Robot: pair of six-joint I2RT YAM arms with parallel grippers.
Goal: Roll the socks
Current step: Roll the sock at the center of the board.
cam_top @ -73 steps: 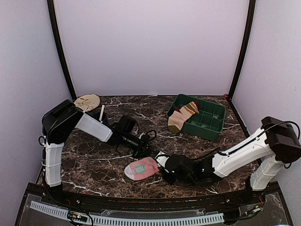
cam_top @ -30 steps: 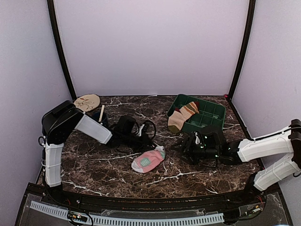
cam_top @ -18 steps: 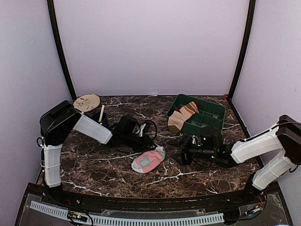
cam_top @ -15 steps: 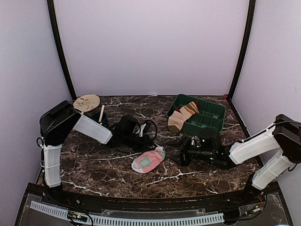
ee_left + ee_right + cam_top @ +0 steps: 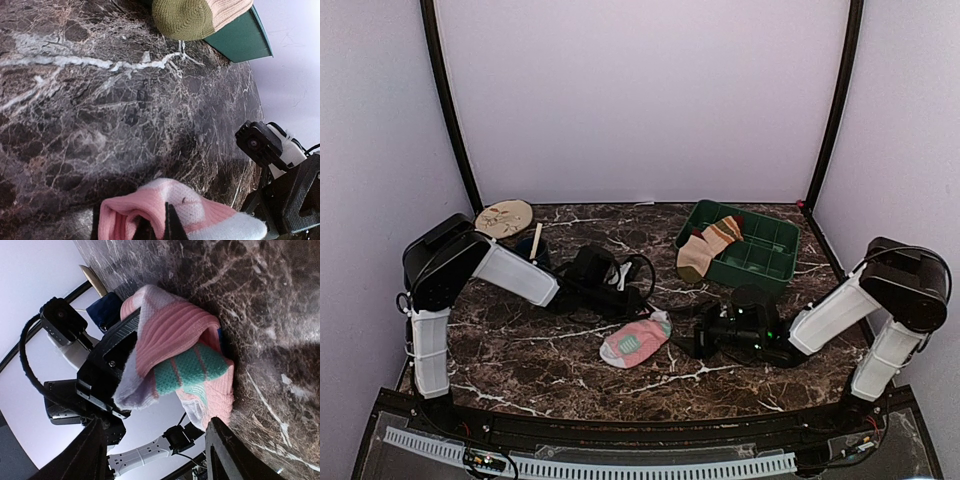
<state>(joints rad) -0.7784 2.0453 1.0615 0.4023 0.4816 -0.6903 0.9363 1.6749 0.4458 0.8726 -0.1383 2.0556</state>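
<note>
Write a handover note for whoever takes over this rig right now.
Left gripper: shut on one end of the pink sock, which lies on the table.
Right gripper: open, low beside that sock, holding nothing.
Striped sock: draped over the rim of the green tray, untouched.
Done: pink sock only bunched, no finished roll.
Left: roll both socks.

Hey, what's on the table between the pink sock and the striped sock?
Nothing. Only bare marble table separates the pink sock from the striped sock, clearest in the left wrist view.
</note>
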